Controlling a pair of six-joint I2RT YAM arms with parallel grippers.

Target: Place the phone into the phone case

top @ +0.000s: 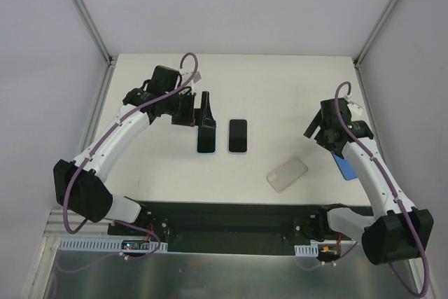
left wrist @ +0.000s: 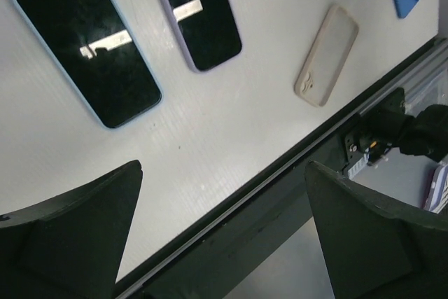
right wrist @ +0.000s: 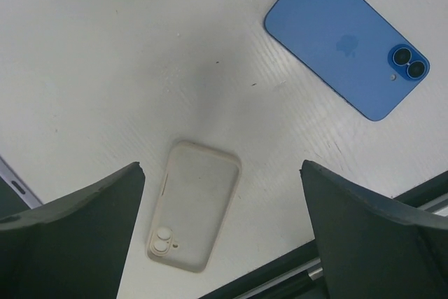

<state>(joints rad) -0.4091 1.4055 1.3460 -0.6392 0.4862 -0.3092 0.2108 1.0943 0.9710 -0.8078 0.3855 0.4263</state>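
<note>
Blue phone (right wrist: pixel 346 48), Apple logo showing, lies face-down on the table (top: pixel 280 89) near the empty translucent phone case (right wrist: pixel 194 204). The right gripper (right wrist: pixel 222 167) hovers spread above them. The left gripper (left wrist: pixel 222 169), also spread, reaches over a light-blue-edged phone (left wrist: pixel 85 43) and a lilac-edged phone (left wrist: pixel 196 12).
</note>
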